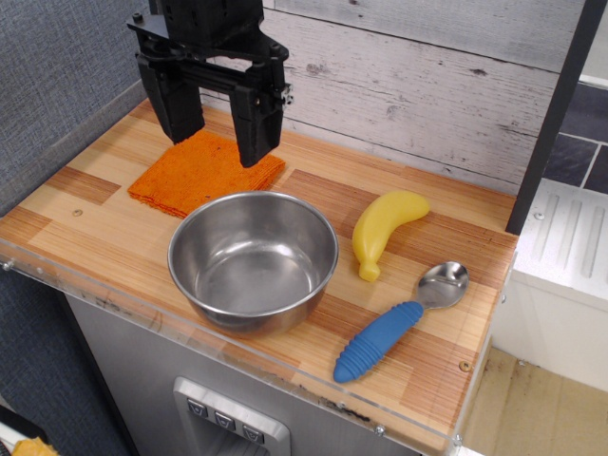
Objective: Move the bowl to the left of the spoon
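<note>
The shiny steel bowl sits upright near the front edge of the wooden counter. The spoon, with a metal head and ribbed blue handle, lies to the bowl's right, handle pointing to the front left. My black gripper hangs open and empty above the orange cloth, behind and to the left of the bowl, well clear of its rim.
An orange cloth lies at the back left, under the gripper. A yellow toy banana lies between bowl and spoon, behind the spoon. A plank wall stands behind the counter. A dark post rises at the right edge.
</note>
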Action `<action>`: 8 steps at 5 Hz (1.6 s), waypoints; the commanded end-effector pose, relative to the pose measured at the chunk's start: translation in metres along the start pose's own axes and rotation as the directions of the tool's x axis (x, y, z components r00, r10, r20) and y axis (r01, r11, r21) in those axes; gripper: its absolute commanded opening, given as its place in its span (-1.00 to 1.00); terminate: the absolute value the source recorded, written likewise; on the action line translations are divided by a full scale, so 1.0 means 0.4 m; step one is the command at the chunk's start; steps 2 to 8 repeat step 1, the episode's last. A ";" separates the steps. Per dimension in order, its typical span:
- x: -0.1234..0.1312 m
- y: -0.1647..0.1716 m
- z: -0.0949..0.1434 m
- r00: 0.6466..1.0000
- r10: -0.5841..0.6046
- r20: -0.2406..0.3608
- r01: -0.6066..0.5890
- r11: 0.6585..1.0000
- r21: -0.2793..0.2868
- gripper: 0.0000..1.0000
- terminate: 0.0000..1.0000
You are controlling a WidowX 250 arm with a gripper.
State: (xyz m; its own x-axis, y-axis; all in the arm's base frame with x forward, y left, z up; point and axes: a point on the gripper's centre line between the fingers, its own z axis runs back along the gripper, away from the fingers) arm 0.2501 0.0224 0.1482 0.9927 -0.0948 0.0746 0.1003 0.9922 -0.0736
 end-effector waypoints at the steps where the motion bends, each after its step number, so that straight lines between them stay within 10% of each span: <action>1: -0.012 0.001 0.037 0.997 0.073 -0.007 -0.073 0.997 -0.009 1.00 1.00; 8: -0.012 0.001 0.037 0.997 0.073 -0.007 -0.073 0.997 -0.009 1.00 1.00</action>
